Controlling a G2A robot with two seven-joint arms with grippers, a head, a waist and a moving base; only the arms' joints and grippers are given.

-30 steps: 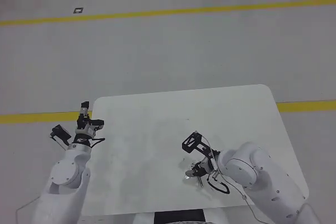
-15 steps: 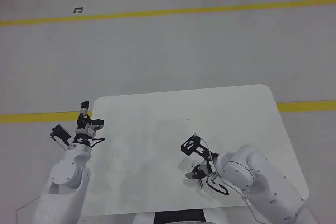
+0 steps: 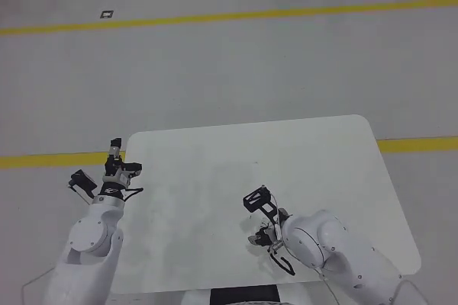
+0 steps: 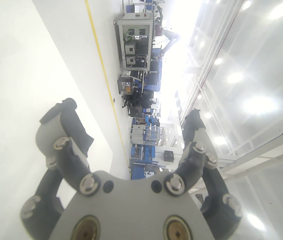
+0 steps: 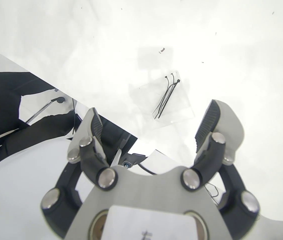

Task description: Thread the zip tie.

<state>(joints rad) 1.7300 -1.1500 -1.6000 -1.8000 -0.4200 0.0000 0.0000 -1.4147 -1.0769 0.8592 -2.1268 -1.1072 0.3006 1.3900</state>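
We hold our right hand [image 5: 154, 112] open above the zip ties [image 5: 167, 93] on the desk [image 3: 290, 152]; our left hand [image 4: 130, 109] is open too.

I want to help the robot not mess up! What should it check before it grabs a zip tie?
1. Right gripper open and empty: ok.
2. Zip ties in sight ahead of it, on the table: ok.
3. One tie lying apart from the others: not ok, they are bunched and crossing.
4. Ties free of the clear plastic: cannot tell whether they lie on it or inside it.
5. Left gripper open and empty, ready to help: ok.
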